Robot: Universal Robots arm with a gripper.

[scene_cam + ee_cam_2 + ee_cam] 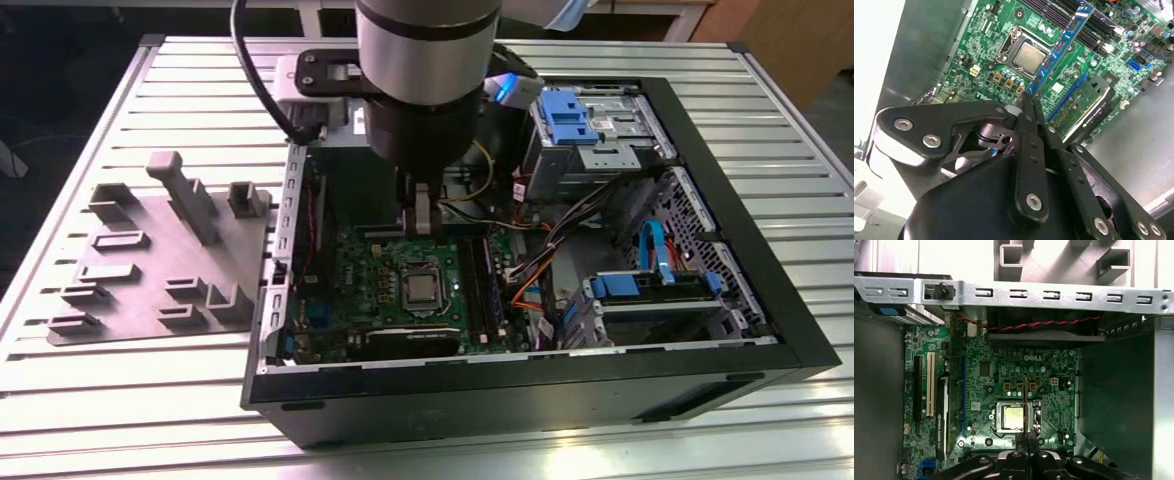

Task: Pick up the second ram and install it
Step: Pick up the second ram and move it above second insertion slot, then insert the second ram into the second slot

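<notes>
My gripper (420,228) hangs inside the open computer case (747,230), well above the green motherboard (367,262) beside the CPU socket (422,288). Its fingers are shut on the second ram (1064,42), a thin dark-blue stick that juts out from the fingertips (1024,107) over the CPU socket (1026,55). In the first wrist view the ram (1025,400) appears edge-on as a thin line rising from the gripper (1025,442) across the CPU socket (1013,416). The long black memory slots (474,282) lie on the socket's side toward the exterior view's right.
A grey fixture plate (160,260) with upright blocks lies on the slatted table at the exterior view's left. Drive cages with blue latches (587,125), loose cables (534,265) and a fan (1039,327) crowd the case. An expansion card (1081,107) stands beside the socket.
</notes>
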